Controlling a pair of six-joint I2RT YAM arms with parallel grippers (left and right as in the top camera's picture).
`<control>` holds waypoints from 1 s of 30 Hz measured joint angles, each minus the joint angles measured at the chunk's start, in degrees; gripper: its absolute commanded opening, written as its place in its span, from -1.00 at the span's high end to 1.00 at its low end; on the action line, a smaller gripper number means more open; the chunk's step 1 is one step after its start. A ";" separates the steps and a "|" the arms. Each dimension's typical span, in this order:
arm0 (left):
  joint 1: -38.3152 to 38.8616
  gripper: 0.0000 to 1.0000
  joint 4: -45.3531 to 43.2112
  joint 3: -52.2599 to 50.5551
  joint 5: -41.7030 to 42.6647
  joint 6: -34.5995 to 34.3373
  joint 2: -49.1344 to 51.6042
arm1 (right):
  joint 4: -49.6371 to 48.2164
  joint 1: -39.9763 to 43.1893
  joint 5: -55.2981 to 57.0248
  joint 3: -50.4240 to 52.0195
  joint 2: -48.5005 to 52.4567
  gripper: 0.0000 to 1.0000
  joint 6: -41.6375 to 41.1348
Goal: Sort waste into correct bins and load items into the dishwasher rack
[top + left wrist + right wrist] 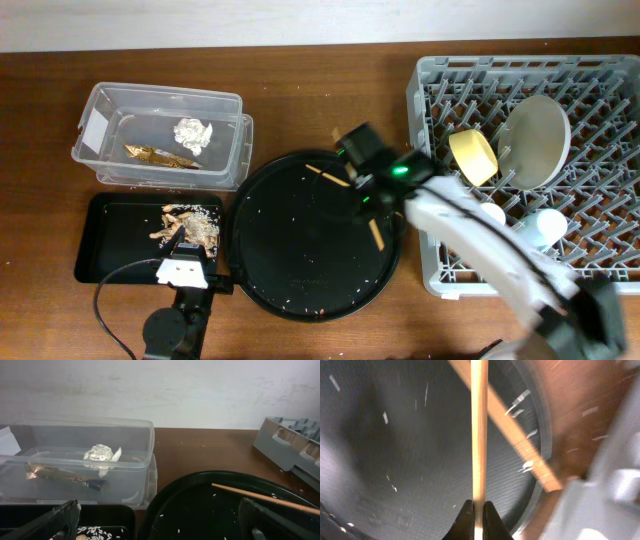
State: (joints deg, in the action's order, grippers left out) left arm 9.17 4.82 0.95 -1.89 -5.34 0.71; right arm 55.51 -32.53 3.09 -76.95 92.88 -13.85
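My right gripper [362,190] [479,510] is shut on one wooden chopstick [479,435], low over the large round black tray [300,250]. A second chopstick [520,445] lies slantwise under it. Both chopsticks [325,175] [376,233] show over that tray in the overhead view. The clear box [110,165] holds the tissue ball [192,132] and the foil wrapper [160,156]. The shallow black tray [110,250] holds food scraps [190,225]. My left gripper [185,262] [160,525] is open and empty at that tray's near right corner. The rack [425,270] holds the grey plate [535,140], the yellow bowl [472,157] and two small pale cups [490,212].
The round black tray is speckled with rice grains and lies between the bins and the rack. A wall runs along the table's far edge. The right arm reaches in from the lower right, over the rack's front left corner.
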 measured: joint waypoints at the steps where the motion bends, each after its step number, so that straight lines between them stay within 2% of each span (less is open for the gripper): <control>1: 0.00 -0.99 -0.02 0.00 0.00 0.02 0.02 | 0.07 2.64 1.97 -0.52 -2.86 0.92 0.48; 4: 0.00 -0.99 -0.02 0.00 0.02 0.00 0.02 | -0.55 10.84 8.46 -0.76 -5.86 0.92 1.22; 7: 0.00 -0.99 0.00 0.00 0.00 0.00 0.02 | -2.69 19.71 10.08 -0.76 -3.10 0.92 3.15; 9: 0.00 -0.99 0.00 0.00 0.02 0.00 0.00 | -3.45 21.57 10.23 -0.79 -0.13 0.92 3.85; 10: 0.00 -0.99 0.00 0.00 0.00 0.00 0.00 | -3.50 22.56 10.21 -0.76 2.36 0.83 4.13; 12: 0.00 -0.99 -0.02 0.00 0.00 0.00 0.00 | -3.50 23.06 9.51 -0.72 4.52 0.43 5.33; 13: 0.00 -0.99 0.00 0.00 0.00 0.00 0.00 | -3.30 22.64 8.94 -0.72 4.46 0.26 5.77; 16: 0.00 -0.99 0.00 0.00 0.00 0.00 0.00 | -1.25 19.87 6.75 -0.72 4.11 0.07 6.40; 21: 0.00 -0.99 -0.02 0.00 0.00 0.00 0.00 | -0.92 6.34 0.24 -0.72 3.32 -0.25 6.03; 24: 0.00 -0.99 -0.02 0.00 0.00 0.00 0.00 | -4.37 -2.69 -1.36 0.22 4.24 -0.25 6.08; 25: 0.00 -0.99 -0.02 0.00 0.00 0.00 0.00 | -5.53 -4.85 -1.70 1.01 6.40 -0.17 6.01; 27: 0.00 -0.99 0.00 0.00 0.00 0.00 0.00 | -6.45 -6.25 -1.99 1.97 10.16 -0.09 5.81; 30: 0.00 -0.99 -0.02 0.00 0.00 0.00 -0.02 | -6.99 -7.61 -2.82 3.54 18.64 -0.09 5.68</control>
State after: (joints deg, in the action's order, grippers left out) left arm 9.17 4.80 0.95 -1.89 -5.34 0.69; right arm 48.51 -40.14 0.27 -73.41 111.53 -8.16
